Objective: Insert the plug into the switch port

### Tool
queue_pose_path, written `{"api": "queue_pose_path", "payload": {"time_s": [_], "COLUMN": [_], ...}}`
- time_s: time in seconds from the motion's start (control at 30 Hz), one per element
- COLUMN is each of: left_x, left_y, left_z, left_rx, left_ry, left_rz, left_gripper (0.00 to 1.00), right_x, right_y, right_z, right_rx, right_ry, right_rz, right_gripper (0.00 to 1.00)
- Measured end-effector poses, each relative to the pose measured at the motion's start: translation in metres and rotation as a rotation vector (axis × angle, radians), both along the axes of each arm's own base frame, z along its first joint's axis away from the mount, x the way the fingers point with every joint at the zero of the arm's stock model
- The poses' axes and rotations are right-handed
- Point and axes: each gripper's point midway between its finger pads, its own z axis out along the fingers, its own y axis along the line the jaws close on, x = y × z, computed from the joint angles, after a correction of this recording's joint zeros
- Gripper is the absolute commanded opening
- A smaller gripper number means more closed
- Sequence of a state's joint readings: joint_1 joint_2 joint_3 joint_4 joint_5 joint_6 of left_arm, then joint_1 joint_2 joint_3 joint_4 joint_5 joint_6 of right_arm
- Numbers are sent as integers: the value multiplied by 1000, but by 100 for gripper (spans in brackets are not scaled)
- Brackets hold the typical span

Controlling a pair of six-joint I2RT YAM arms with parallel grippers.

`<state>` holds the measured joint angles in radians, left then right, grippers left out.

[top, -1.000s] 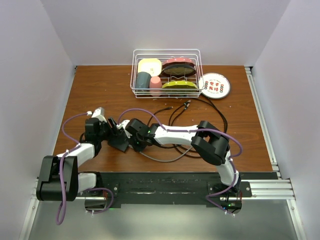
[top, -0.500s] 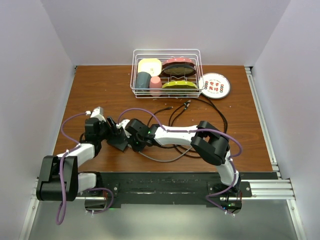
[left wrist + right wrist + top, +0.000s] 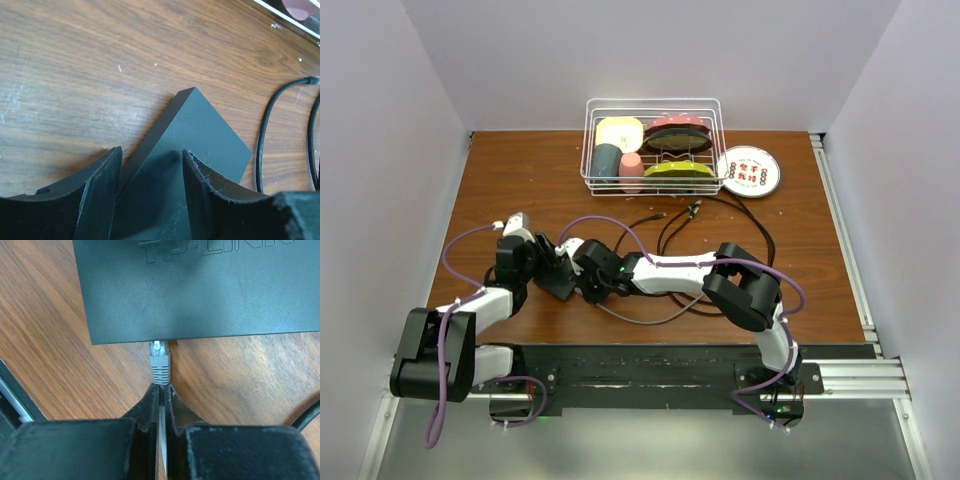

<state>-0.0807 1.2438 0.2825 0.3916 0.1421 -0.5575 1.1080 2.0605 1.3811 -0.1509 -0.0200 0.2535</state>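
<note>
Near-left on the desk (image 3: pixel 520 170) | switch (image 3: pixel 200 130) lies flat | left pincer (image 3: pixel 151 152) half-open astride its corner, probably bracing it; contact unclear | right pincer (image 3: pixel 162 390) clamped on grey plug (image 3: pixel 160 360), steering its tip against the switch's edge | only right wrist view shows that alignment; overhead hides it

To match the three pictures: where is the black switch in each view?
Top external: the switch lies left of centre on the table.
Left wrist: the switch fills the lower middle, one corner pointing up, between the fingers.
Right wrist: the switch spans the top; the grey plug meets its near edge.
Shared landmark: the wooden table under it.
</note>
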Motion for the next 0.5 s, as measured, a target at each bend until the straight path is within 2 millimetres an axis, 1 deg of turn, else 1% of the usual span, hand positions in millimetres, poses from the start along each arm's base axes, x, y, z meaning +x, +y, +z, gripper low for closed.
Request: {"api": "queue_pose_path", "payload": {"time_s": [0.2,0.3,0.4,0.5], "left_x": [2,2,1,-3], "left_y": [-2,-1,-1,0], "left_z": [1,1,1,0], "left_rx": [14,18,24,35], "left_ry": [-20,-21,-18,2], "left_rz": [12,19,24,31], "left_gripper": [54,59,67,73], "right_x": [1,1,1,1], "right_y": [0,0,0,-1], "right_z": [0,0,0,0], "right_rx": [5,6,7,16], "right_ry": [4,7,10,8], "right_rz": [-11,-13,-13,-13], "right_gripper": [0,0,1,11]}}
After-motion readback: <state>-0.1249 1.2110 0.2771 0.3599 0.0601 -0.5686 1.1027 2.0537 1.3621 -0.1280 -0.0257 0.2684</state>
